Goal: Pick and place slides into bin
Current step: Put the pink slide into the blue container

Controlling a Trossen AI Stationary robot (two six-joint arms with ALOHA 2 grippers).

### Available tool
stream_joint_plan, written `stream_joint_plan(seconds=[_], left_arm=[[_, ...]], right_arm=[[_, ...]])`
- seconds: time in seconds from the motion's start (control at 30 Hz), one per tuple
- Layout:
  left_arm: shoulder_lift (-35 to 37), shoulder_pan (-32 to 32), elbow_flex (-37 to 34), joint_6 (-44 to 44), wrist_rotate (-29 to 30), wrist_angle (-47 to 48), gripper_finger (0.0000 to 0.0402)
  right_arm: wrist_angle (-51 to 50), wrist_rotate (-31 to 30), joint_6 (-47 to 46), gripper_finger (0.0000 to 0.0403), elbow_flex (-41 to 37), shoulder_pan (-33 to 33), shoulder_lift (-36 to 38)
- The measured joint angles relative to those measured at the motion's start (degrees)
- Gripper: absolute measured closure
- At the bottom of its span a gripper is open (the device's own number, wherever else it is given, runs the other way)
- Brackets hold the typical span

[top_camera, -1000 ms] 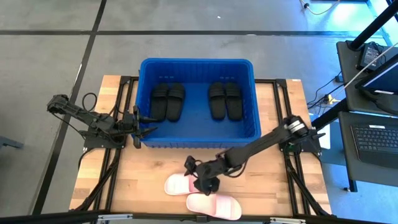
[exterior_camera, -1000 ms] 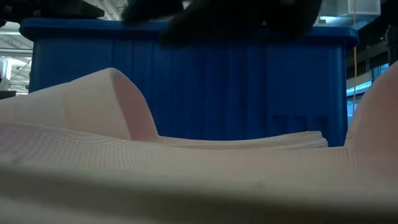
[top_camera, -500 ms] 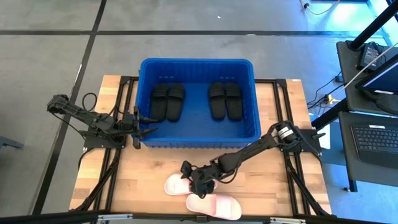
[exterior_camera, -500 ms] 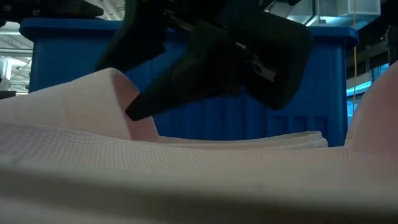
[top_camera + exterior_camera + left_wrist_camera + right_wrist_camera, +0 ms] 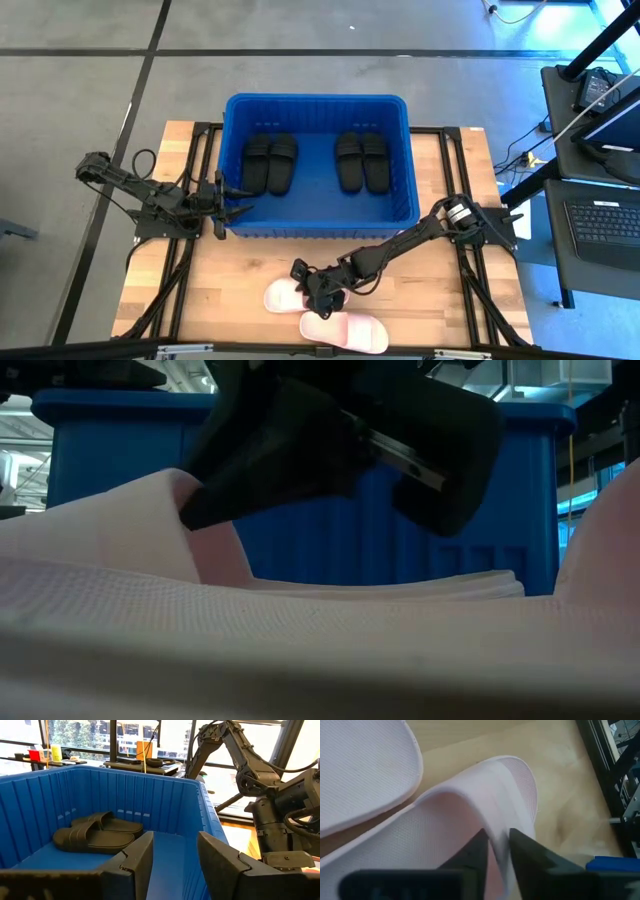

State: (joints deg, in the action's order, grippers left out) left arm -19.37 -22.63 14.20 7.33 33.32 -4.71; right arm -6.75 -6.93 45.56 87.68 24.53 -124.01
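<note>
Two pale pink slides lie sole-down on the wooden table near its front edge, one (image 5: 283,297) just beyond the other (image 5: 346,331). My right gripper (image 5: 306,288) reaches down to the farther slide and is shut on its strap (image 5: 150,510). The blue bin (image 5: 318,222) stands at the table's far middle with two pairs of black slides (image 5: 270,163) (image 5: 361,162) flat on its floor. My left gripper (image 5: 238,197) hangs open at the bin's left wall, holding nothing; its wrist view looks over the rim at one black pair (image 5: 95,834). My right gripper pinches the edge of the pink slide's strap (image 5: 496,827) between its two fingers, one finger (image 5: 476,851) on the strap's outer face and the other (image 5: 522,854) under the arch. The fingers slant down from the table's far right. The slide's sole stays on the table.
The second pink slide (image 5: 365,770) lies right beside the held one, toward the near edge. The bin's near wall (image 5: 400,510) rises just behind the gripper. Black frame rails (image 5: 470,290) run along both table sides. Bare wood (image 5: 220,285) lies to the left of the slides.
My right gripper has come down and a little toward the table's left onto the farther pink slide, slipped one finger under the strap, and shut on the strap's edge. The slide has stayed on the table.
</note>
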Motion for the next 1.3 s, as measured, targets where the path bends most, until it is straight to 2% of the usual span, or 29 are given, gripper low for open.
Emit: stream_joint_plan(seconds=[0.17,0.33,0.43,0.6,0.83,1.1,1.3], left_arm=[[-0.01,-0.02,0.0,0.0,-0.01,0.01,0.0254],[0.0,-0.02,0.0,-0.01,0.0,0.02,0.0254],[-0.01,-0.02,0.0,-0.01,-0.02,0.02,0.0254],[-0.01,-0.01,0.0,0.0,-0.02,0.02,0.0254],[-0.01,-0.02,0.0,0.0,-0.02,0.02,0.0254],[-0.01,-0.01,0.0,0.0,-0.02,0.02,0.0254],[-0.01,-0.01,0.0,0.0,-0.04,0.04,0.0254]], right_arm=[[0.05,-0.04,0.02,0.0386,0.0,-0.04,0.0],[-0.7,-0.06,-2.15,0.0388,0.02,-0.04,0.44],[-5.43,-0.04,-3.82,0.0391,2.03,-0.04,1.77],[-12.86,-0.01,-9.22,0.0392,10.63,-0.42,3.7],[-27.35,0.08,-15.21,0.0392,28.2,-1.39,3.78],[-44.95,0.07,-19.54,0.0392,47.29,-5.57,3.78],[-48.7,0.3,-22.43,0.0392,44.68,-11.36,9.93]])
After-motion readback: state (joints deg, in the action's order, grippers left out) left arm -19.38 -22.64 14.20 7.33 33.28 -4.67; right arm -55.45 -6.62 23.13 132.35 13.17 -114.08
